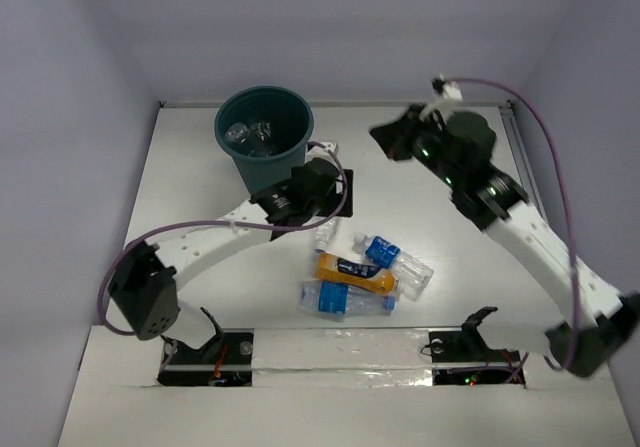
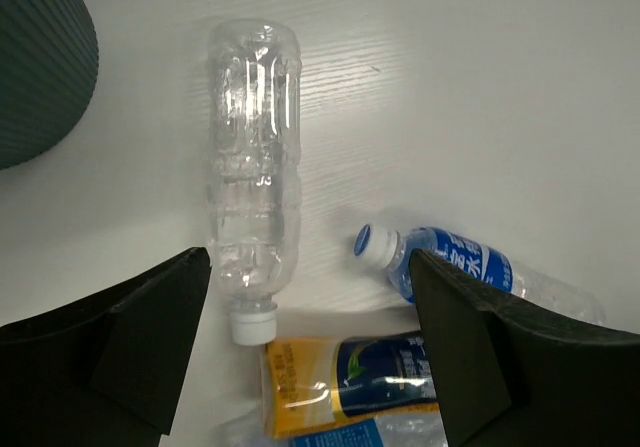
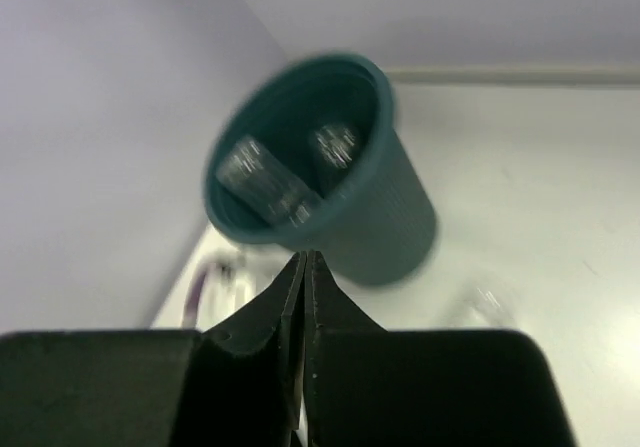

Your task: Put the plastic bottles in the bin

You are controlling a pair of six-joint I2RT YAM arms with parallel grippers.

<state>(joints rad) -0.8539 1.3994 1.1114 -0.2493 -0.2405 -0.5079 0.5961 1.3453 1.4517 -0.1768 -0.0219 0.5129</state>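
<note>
Top external view gives me the dark teal round plastic bin (image 1: 262, 172) standing upright on the white table (image 1: 180, 167), with at least two clear plastic bottles (image 1: 250, 135) lying inside it. My left gripper (image 1: 328, 189) sits just beside the bin, on its near right. On the left wrist camera I see its jaws spread wide and holding nothing. A clear unlabelled bottle (image 2: 255, 157) lies flat below, its white cap end between the two fingers (image 2: 150, 327); I cannot tell whether they touch it.

Further from the bin, toward the arm bases, three more lie on their sides in a close cluster. These are a clear bottle with a blue label and blue cap (image 1: 395, 259), an orange bottle with a dark label (image 1: 355, 272) and another blue-labelled clear bottle (image 1: 345, 300).

My right gripper (image 1: 385, 137) hangs to the right of the bin, apart from it. The right wrist camera shows its fingers pressed together on nothing.
</note>
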